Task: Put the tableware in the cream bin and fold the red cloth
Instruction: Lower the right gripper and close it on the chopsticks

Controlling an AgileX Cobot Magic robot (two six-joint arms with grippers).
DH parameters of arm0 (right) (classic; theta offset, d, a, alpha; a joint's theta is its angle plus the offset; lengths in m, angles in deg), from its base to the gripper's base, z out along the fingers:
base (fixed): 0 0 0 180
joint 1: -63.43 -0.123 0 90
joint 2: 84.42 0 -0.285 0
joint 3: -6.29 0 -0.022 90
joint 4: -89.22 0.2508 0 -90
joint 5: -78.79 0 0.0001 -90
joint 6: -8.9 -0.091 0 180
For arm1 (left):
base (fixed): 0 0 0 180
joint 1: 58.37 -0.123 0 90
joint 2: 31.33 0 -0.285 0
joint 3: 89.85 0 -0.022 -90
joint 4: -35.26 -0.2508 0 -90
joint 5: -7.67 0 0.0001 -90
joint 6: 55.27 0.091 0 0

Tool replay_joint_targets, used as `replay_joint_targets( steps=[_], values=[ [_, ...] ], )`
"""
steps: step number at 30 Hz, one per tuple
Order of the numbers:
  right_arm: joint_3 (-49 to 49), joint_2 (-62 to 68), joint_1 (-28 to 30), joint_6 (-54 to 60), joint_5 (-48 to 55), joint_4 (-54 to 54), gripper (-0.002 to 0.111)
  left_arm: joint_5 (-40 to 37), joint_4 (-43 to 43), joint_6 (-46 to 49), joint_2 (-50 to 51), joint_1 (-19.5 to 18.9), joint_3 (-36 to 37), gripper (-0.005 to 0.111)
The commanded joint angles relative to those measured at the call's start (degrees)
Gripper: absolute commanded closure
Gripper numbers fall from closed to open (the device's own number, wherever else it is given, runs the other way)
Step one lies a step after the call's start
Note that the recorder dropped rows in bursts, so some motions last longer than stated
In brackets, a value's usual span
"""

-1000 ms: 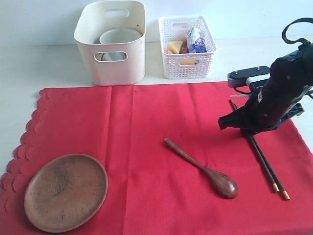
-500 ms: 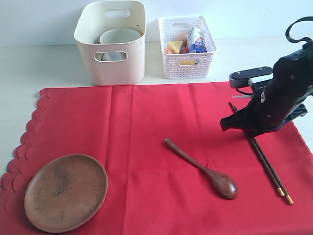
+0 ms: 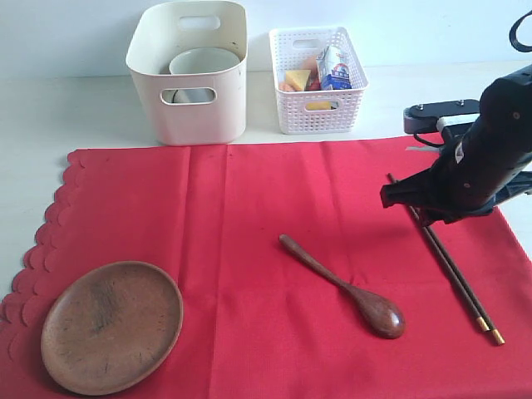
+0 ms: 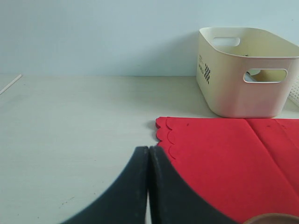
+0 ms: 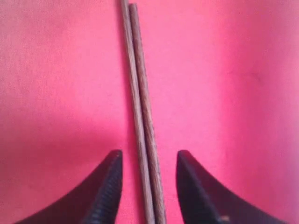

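The pair of dark chopsticks [image 3: 453, 270] lies on the red cloth [image 3: 249, 208], close to its right edge. The sticks run from the far side toward the near edge, with the gold tips at the near end. They lie side by side and touch each other along most of their length.

The right gripper [image 5: 148, 163] stands over their far part, not over their middle. Its jaws are apart and hold nothing. In the right wrist view both sticks pass between the two fingers [image 5: 105, 186], about in the centre of the gap, with red cloth showing on each side.

I judge that the step in hand is to grasp the chopsticks. To do it well, the gripper should go down straight, so that the pair stays centred. It should then close slowly, so that both sticks are pressed together and neither rolls out. The pads should stop just above the fabric, otherwise they may pinch a fold of cloth together with the sticks. Because the grasp point is toward the far end, the gold tips will probably hang down when the pair is lifted, so a firm grip is needed.

The cream bin [image 3: 204, 116] waits on the desk [image 3: 66, 108] beyond the far edge of the cloth, toward its left, with a white bowl [image 3: 204, 62] already inside. The dark wooden spoon [image 3: 349, 287] and the round wooden plate [image 3: 112, 326] remain on the cloth. The left gripper [image 4: 148, 186] is clenched on nothing, off the left side of the cloth.
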Motion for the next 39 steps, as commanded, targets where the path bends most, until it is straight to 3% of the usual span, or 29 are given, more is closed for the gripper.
replay_joint_targets(
  steps=[1, 14, 24, 39],
  values=[
    [0.22, -0.17, 0.17, -0.43, -0.2, 0.69, 0.053, 0.34, -0.05, -0.11, -0.36, 0.28, -0.15, 0.104],
    [0.22, 7.0, 0.17, 1.36, -1.11, 2.8, 0.058, 0.34, -0.05, -0.11, -0.36, 0.28, -0.15, 0.104],
    [0.22, 8.32, 0.17, 1.45, -1.36, 2.8, 0.108, 0.34, -0.05, -0.11, -0.36, 0.28, -0.15, 0.104],
    [0.22, 0.8, 0.17, 1.45, 1.23, 1.86, 0.108, 0.34, -0.05, -0.11, -0.36, 0.28, -0.15, 0.104]
  ],
)
